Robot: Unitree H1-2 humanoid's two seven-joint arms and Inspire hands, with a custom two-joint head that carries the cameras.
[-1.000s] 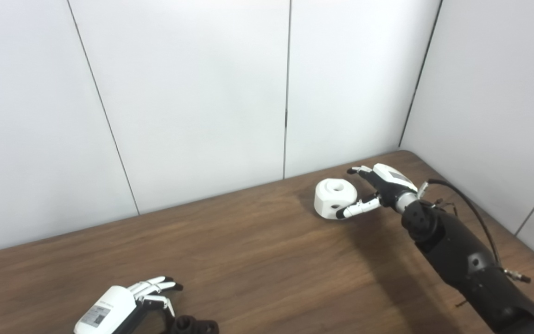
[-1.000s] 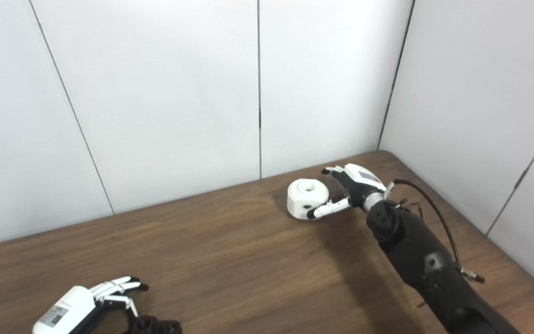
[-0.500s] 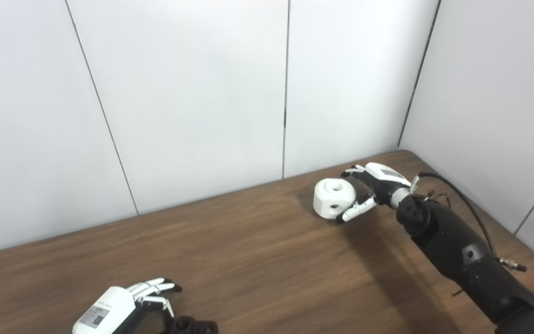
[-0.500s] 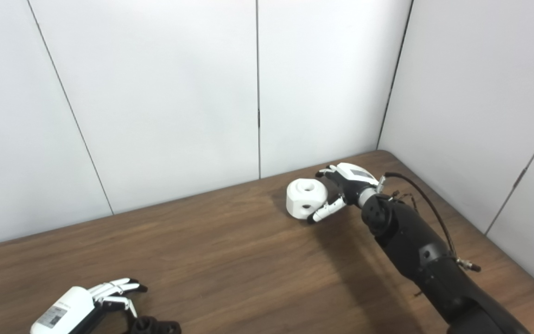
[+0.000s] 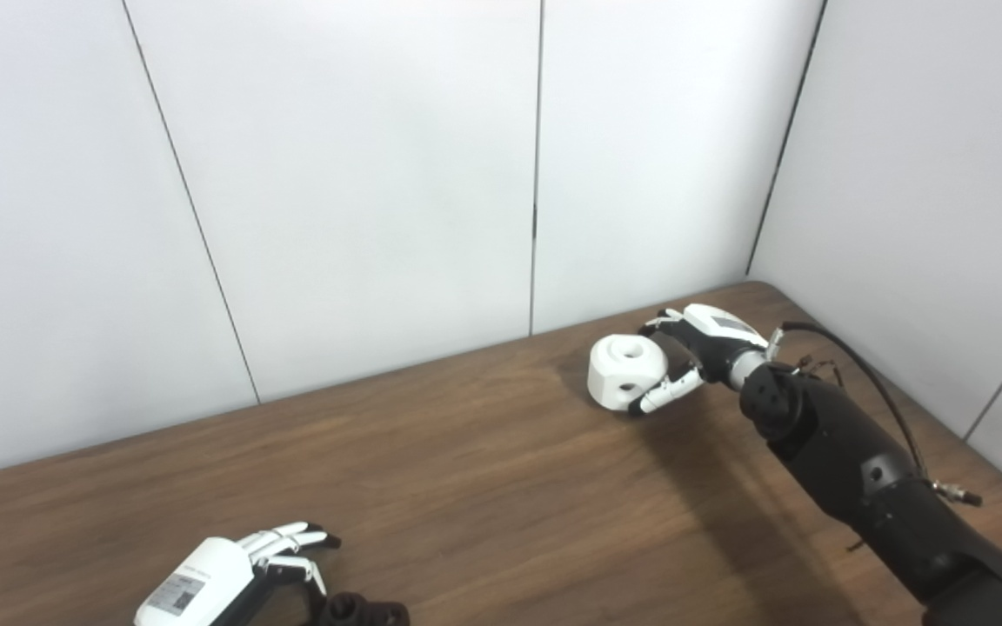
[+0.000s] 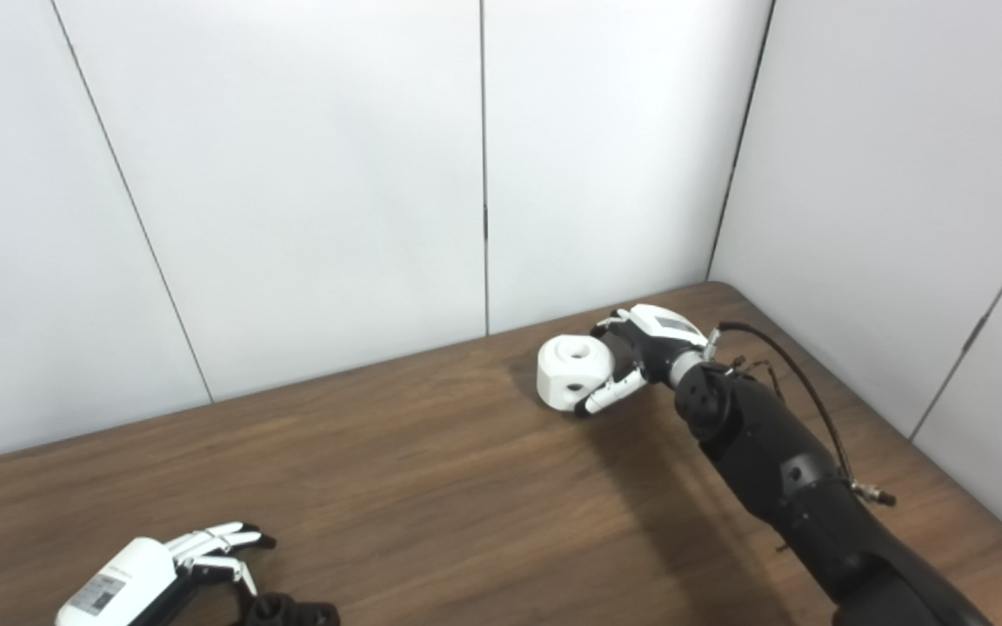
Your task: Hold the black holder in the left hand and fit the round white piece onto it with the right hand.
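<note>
Cupping round white piece (image 5: 625, 372), hole up, right hand (image 5: 699, 348) fingers apart | left hand (image 5: 231, 569) fingers apart near black holder (image 5: 362, 611)

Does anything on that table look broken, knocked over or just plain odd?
Nothing stands out. The round white piece sits upright on the wooden table, with the right robot hand curled beside it. The left robot hand waits near the black holder.

Right arm extended toward ten o'clock, black forearm rising from the lower right corner. Right hand (image 5: 699, 352) at full reach, thumb and fingers (image 5: 659, 396) spread and curled, contact not determinable. Left hand (image 5: 231, 569) low at seven o'clock, palm down, fingers apart, pointing toward three o'clock.
</note>
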